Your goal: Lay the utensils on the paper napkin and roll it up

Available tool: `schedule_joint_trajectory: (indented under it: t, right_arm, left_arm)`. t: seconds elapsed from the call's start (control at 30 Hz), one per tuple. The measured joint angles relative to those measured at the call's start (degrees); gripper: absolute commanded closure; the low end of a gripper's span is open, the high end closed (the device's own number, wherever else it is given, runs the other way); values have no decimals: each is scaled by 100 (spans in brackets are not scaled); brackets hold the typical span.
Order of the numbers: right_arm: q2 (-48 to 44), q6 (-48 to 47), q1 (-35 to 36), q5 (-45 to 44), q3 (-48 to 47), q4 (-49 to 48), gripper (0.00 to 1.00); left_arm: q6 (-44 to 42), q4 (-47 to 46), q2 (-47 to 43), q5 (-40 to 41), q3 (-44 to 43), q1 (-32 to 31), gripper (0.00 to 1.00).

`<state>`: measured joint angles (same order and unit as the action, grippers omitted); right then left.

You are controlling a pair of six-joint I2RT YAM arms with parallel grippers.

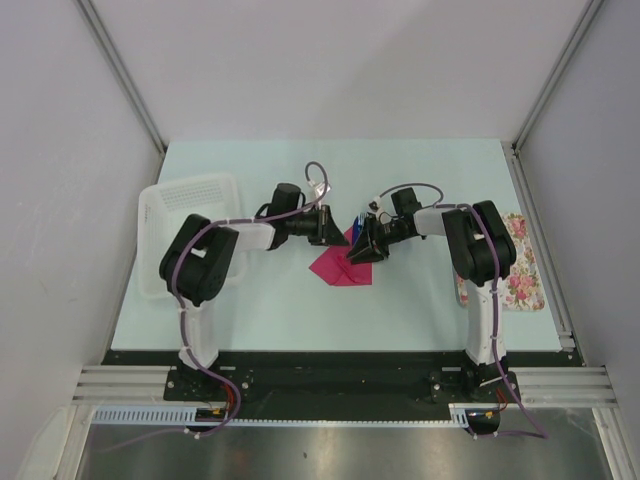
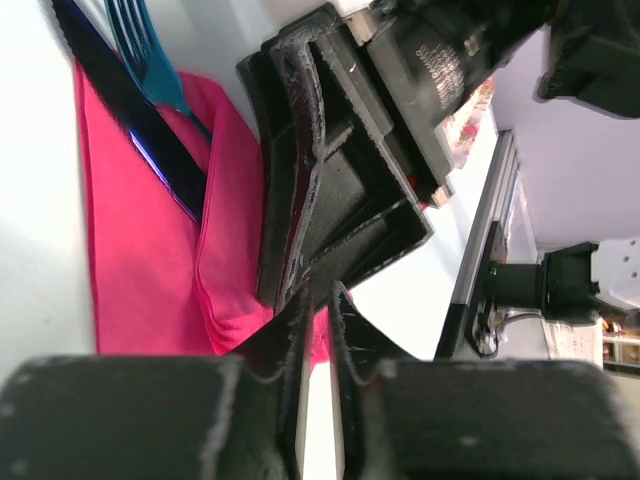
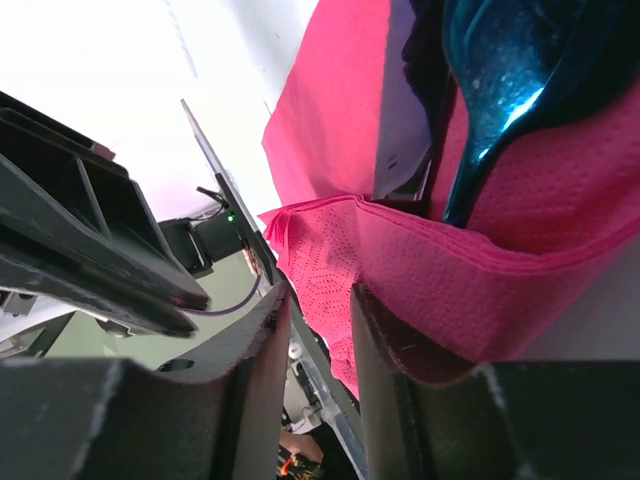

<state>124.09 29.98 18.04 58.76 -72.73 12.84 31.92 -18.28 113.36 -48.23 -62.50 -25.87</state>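
The pink paper napkin (image 1: 340, 268) lies mid-table, one side folded up over the dark blue utensils (image 1: 356, 238). In the left wrist view a dark knife (image 2: 140, 135) and a teal-blue fork (image 2: 150, 60) lie on the napkin (image 2: 140, 270). In the right wrist view a blue spoon (image 3: 490, 90) lies inside the raised fold (image 3: 450, 270). My left gripper (image 1: 330, 228) (image 2: 320, 295) is nearly shut, its tips at the napkin's edge, close to the right gripper's fingers (image 2: 330, 180). My right gripper (image 1: 362, 248) (image 3: 315, 295) is a little open; the fold rests on one finger (image 3: 385, 340).
A white basket (image 1: 185, 215) stands at the left, behind the left arm. A floral tray (image 1: 525, 270) lies at the right edge, beside the right arm. The two grippers nearly touch over the napkin.
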Motion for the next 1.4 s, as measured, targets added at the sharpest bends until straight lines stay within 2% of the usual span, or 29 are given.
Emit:
schedule_joint_trajectory:
  t: [0.1, 0.27, 0.57, 0.83, 0.93, 1.03, 1.4]
  right_arm:
    - [4, -26, 0, -42, 0, 26, 72]
    - [11, -66, 0, -116, 0, 66, 76]
    - [9, -122, 0, -181, 0, 105, 78]
    - [-365, -273, -17, -540, -7, 343, 79]
    - [-649, -374, -28, -713, -120, 507, 87]
    - [-866, -551, -15, -1036, -291, 678, 100]
    - [-938, -968, 442, -2031, -507, 1231, 100]
  left_arm:
    - [-168, 597, 190, 22, -391, -96, 94]
    - [-459, 1381, 470, 162, -868, -232, 100]
    - [-1224, 2767, 826, 820, -1384, -269, 100]
    - [-1384, 3117, 874, 966, -1558, -289, 100]
    - [-1397, 3132, 874, 1005, -1563, -295, 100]
    - [-1397, 3134, 874, 1010, -1563, -299, 100]
    - [-1394, 3130, 874, 1008, -1563, -299, 100]
